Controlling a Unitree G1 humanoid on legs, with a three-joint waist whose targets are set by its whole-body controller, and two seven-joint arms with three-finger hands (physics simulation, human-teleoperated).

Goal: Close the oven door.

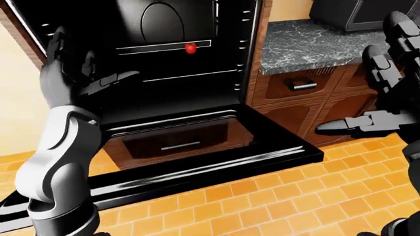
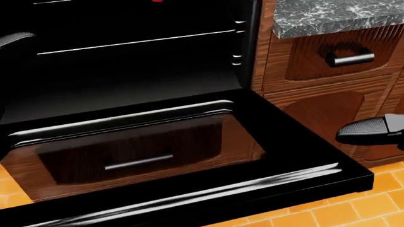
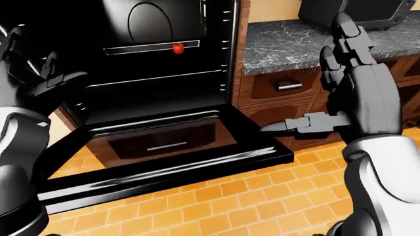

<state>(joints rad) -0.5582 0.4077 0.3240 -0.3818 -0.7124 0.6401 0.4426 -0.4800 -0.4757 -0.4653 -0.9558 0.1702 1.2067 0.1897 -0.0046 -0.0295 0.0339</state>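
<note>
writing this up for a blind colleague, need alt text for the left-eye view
A black oven stands with its oven door folded down flat over an orange tiled floor. The left hand and right hand are raised, open, on either side, touching nothing. To the right is a wooden cabinet under a grey stone counter.

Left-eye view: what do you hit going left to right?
Left hand → red knob inside the oven → open oven door → drawer handle → right hand.
</note>
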